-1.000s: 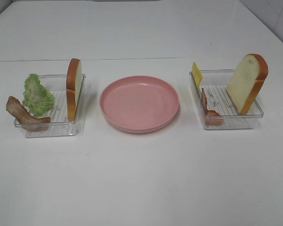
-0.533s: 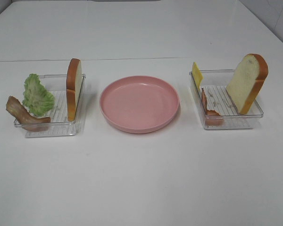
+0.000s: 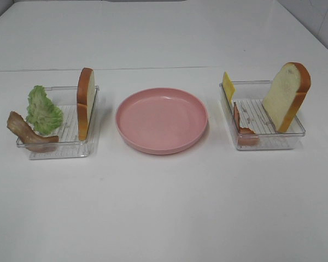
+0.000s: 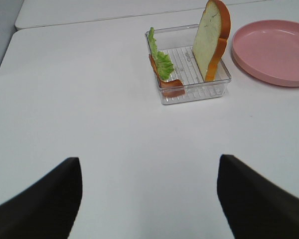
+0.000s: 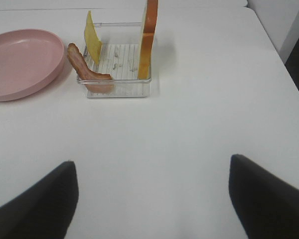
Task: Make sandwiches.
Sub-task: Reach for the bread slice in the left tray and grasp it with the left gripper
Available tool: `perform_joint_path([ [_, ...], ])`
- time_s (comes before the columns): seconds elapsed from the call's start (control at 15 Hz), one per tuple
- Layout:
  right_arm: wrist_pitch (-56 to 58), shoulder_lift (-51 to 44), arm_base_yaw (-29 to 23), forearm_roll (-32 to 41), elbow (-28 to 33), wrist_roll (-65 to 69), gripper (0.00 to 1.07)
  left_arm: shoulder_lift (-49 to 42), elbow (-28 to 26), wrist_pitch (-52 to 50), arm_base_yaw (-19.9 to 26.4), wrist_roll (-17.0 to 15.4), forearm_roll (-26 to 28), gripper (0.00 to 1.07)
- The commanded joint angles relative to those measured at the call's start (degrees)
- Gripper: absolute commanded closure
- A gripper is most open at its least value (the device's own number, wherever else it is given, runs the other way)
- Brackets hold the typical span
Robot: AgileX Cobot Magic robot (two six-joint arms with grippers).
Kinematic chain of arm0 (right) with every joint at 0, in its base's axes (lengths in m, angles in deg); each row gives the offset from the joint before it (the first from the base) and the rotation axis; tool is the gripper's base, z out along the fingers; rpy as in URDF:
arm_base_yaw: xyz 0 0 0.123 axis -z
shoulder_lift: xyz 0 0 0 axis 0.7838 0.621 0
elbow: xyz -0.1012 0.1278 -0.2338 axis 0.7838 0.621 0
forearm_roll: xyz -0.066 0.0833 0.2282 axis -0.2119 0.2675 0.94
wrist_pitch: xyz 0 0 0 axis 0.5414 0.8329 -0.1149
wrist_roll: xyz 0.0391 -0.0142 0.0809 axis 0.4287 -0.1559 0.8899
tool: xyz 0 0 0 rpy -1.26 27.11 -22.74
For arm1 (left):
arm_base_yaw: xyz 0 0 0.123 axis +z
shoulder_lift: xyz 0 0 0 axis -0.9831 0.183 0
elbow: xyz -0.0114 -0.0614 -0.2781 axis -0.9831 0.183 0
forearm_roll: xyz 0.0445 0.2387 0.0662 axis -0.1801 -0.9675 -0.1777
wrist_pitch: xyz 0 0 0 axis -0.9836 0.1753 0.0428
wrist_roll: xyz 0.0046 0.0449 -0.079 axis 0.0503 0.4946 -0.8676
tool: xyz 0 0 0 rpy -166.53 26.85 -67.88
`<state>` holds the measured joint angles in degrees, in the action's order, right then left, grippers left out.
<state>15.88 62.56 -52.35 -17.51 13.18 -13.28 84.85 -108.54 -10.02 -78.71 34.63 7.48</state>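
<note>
No sandwich is assembled; the parts lie in two clear trays. The left tray [image 3: 60, 147] holds a bread slice [image 3: 86, 102] standing on edge, green lettuce [image 3: 42, 111] and a bacon strip [image 3: 27, 134]; my left wrist view shows the same bread [image 4: 212, 40], lettuce [image 4: 160, 62] and bacon [image 4: 170, 85]. The right tray [image 3: 268, 143] holds a leaning bread slice [image 3: 286, 95], yellow cheese [image 3: 228, 85] and bacon [image 3: 241, 125]. My left gripper [image 4: 149, 199] and right gripper [image 5: 152, 199] both stand open over bare table, well short of the trays. Neither arm appears in the high view.
A round pink plate [image 3: 162, 120] lies empty between the two trays; it also shows at the edge of the left wrist view as plate [image 4: 274, 50] and in the right wrist view as plate [image 5: 20, 62]. White table surrounds everything, with its edge beyond the right tray.
</note>
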Motion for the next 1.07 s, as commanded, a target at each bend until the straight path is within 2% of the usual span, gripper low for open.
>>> perform_joint_path([
  [0.07, -0.40, -0.63, -0.11, -0.34, 0.06, 0.63, 0.29, -1.20, 0.06, -0.57, -0.34, -0.46, 0.06, 0.34],
  [0.47, -0.40, -0.63, -0.11, -0.34, 0.06, 0.63, 0.29, -1.20, 0.00, -0.74, -0.34, -0.63, 0.06, 0.34],
  [0.73, -0.40, -0.63, -0.11, -0.34, 0.06, 0.63, 0.29, 1.03, -5.10, -9.74, -0.34, -2.58, 1.32, 0.34],
  [0.87, -0.40, -0.63, -0.11, -0.34, 0.06, 0.63, 0.29, 4.76, -5.21, -15.13, -0.34, -2.52, 1.32, 0.34],
  [1.07, -0.40, -0.63, -0.11, -0.34, 0.06, 0.63, 0.29, 15.07, -5.27, -19.48, -0.34, -2.41, 1.60, 0.34],
])
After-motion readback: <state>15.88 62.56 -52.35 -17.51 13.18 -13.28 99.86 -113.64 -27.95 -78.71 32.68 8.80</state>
